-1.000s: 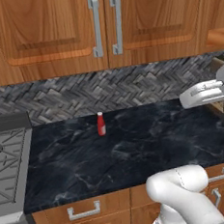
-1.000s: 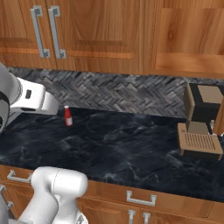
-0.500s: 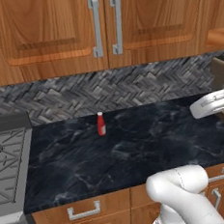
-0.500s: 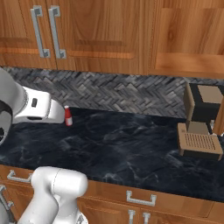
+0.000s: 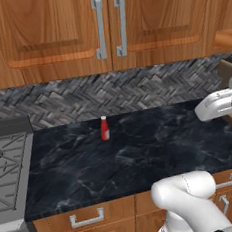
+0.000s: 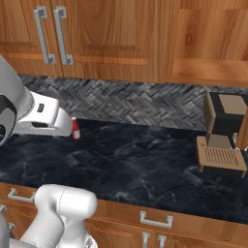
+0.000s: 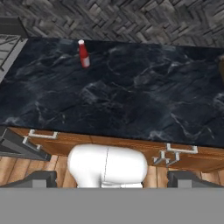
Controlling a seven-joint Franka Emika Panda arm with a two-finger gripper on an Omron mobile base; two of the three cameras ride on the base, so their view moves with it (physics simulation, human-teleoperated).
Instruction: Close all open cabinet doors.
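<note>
- The cabinet doors hang across the top of the left base view, above the herringbone backsplash. The pair with the long grey bar handles meets edge to edge and looks flush, so I judge those two already shut. In the right base view the same pair sits at upper left, and a further cabinet at upper right has its inside back and floor showing; its door may be the one open, though I cannot tell for sure.
- The dark marble surface runs from the stove on the left to the coffee machine on the right; the right base view gives most of the machine.
- The white arm is held level over the surface, well below the doors, which suggests it is in transit rather than pushing anything.
- The tool points down at the surface and lower drawer fronts; its two tips stand well apart at the bottom corners of the hand view, with nothing between them.
- The small red bottle stands upright near the backsplash, apart from everything else.
</note>
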